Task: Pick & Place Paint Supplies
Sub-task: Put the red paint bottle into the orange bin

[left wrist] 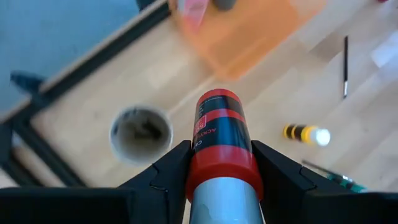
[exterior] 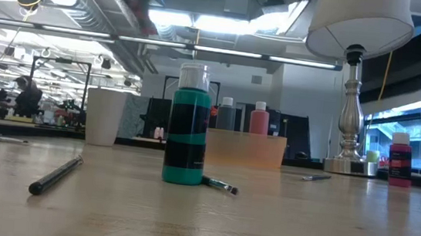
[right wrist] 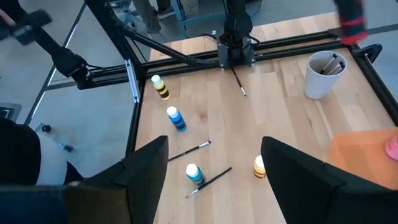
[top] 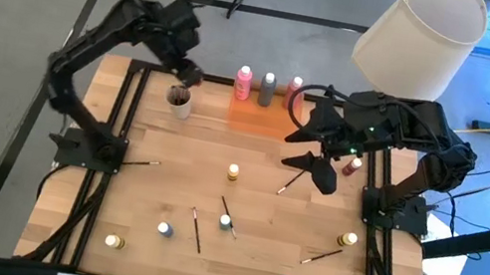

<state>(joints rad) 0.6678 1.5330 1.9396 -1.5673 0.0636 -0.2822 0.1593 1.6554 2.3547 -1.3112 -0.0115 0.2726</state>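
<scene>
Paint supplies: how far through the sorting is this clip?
Done: three bottles stand at the orange tray, and brushes sit in the beige cup. In hand: the left gripper holds a red bottle above the table near the cup and tray. The right gripper hangs open and empty. Left: several small bottles, such as the yellow one, and loose brushes lie scattered on the table.

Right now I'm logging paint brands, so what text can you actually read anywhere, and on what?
"ACR", partial white lettering on the black label of the red bottle held in the left gripper; the rest is too blurred.
Labels on the green bottle, the pink bottle and the small bottles: too small to read.
Nothing else legible.
</scene>
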